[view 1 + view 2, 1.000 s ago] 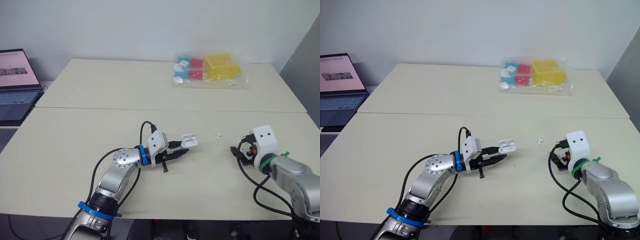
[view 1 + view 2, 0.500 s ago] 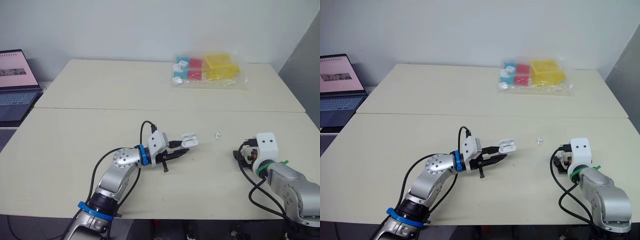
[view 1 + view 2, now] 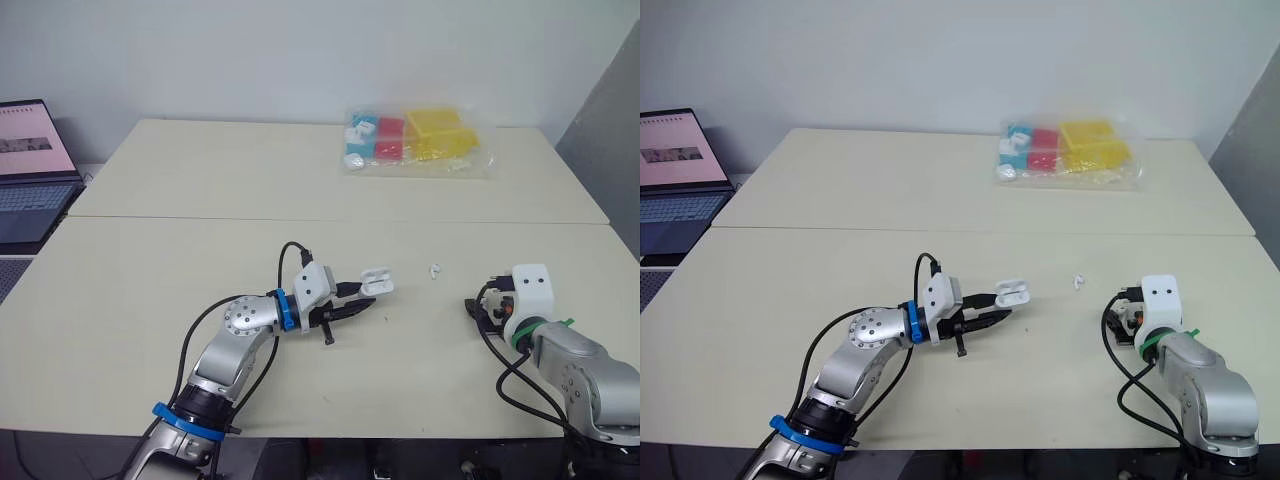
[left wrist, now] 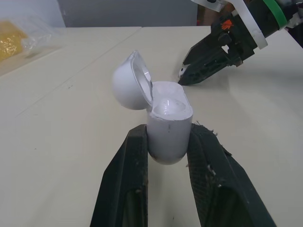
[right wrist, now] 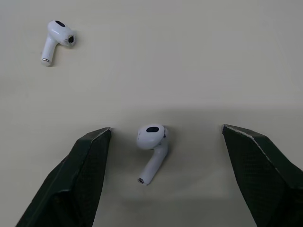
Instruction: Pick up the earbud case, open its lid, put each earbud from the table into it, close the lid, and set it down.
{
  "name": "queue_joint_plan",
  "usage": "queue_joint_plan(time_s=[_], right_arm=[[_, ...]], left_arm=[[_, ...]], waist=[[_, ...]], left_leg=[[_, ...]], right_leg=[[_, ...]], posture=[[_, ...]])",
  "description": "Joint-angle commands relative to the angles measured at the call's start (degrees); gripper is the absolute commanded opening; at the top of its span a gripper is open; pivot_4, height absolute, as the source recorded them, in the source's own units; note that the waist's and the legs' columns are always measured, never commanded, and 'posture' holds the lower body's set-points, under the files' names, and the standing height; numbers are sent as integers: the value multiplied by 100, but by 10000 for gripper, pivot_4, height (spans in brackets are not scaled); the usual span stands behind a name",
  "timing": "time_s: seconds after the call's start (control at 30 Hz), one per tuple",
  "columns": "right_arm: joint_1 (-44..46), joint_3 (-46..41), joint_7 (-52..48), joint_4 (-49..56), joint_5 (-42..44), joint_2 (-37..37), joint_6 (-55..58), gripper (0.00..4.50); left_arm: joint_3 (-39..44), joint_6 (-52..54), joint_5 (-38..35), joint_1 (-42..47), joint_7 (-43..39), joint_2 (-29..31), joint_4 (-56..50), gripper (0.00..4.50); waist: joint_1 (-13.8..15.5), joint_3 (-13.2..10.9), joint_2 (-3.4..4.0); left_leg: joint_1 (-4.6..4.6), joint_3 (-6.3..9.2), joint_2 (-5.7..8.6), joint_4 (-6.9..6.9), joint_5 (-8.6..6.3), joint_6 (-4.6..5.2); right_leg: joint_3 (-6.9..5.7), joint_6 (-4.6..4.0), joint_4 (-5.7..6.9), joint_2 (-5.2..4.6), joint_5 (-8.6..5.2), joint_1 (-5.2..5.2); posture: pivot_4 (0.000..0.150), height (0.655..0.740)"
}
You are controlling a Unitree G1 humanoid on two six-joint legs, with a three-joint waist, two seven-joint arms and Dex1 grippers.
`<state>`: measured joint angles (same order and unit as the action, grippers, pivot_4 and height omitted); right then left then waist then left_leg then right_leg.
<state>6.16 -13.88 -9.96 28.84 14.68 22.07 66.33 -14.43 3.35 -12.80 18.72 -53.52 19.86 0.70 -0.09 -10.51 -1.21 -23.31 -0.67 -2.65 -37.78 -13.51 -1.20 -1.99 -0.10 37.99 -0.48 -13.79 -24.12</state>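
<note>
**A:** Status pls. Why's the case up off the bench?

**B:** I've got the left end effector [image 4: 168, 137] clenched on the case [image 4: 168, 124]. Both fingers [image 4: 130, 161] pinch its lower body, so the top is free. The lid [image 4: 127, 87] is flipped back on its hinge and the opening faces up, twd the right arm. My read: it's held like that as a steady target, so the other arm can drop buds straight in. Can't tell for sure if the sockets are empty, tho they look it.

**A:** And the right side?

**B:** The right end effector [image 5: 166, 130] is released, fingers spread wide, low over the bench [image 5: 199, 56]. Bud 1 [image 5: 151, 142] lies flat btwn the two fingers and touches neither. It's a bit off-centre, stem pointing back twd the wrist. I'd say I'm lined up for the pinch, grasp not yet made.

**A:** Other bud?

**B:** Bud 2 [image 5: 56, 35] is on the bench further out, outside the finger span and apart from bud 1. From the head cam it sits btwn the case and the right end effector.

**A:** Case vs right arm?

**B:** Well apart. The case is off to my left, raised just above the bench, w/ bud 2 lying roughly on the path across.

**A:** Worries?

**B:** Bud 1 is small, smooth and rounded. Being off-centre, one finger likely hits it first and it could skid or roll out. I'd centre up a touch before closing, then carry it over w/o clipping bud 2.
</note>
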Motion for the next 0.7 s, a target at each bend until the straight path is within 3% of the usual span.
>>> queue_joint_plan(time_s=[0.03,0.23,0.47,0.6,0.7], right_arm=[[-10,56,44,-15,-64,26,-24,26918],[-42,143,104,-2,-92,2,-45,5110],[-9,255,-490,189,78,675,-150,4211],[58,528,-1965,188,558,1820,-593,4211],[100,944,-3551,-384,389,3182,-1892,4211]], left_arm=[[-4,-46,-1,11,-6,-6,-191,7920],[-27,-57,29,-28,-4,2,-207,7920],[-5,-49,34,-81,-23,64,-250,7920],[25,-2,2,-134,-25,133,-328,7920],[89,77,-59,-231,-50,260,-469,7920]], waist=[[0,0,0],[0,0,0],[13,0,0],[3,-2,0],[-1,-7,9]], left_leg=[[0,1,0,0,0,0],[-1,0,3,-1,0,0],[-5,4,4,0,0,0],[-8,2,5,2,0,0],[-9,1,5,7,-1,1]], right_leg=[[-1,0,-1,0,0,1],[2,1,-3,-1,0,3],[-1,0,-5,-2,0,1],[0,0,-12,-2,0,-2],[-1,-1,-17,-1,-1,-4]], posture=[[1500,7359],[1500,7359],[1500,7359],[1500,7359],[1500,7359]])
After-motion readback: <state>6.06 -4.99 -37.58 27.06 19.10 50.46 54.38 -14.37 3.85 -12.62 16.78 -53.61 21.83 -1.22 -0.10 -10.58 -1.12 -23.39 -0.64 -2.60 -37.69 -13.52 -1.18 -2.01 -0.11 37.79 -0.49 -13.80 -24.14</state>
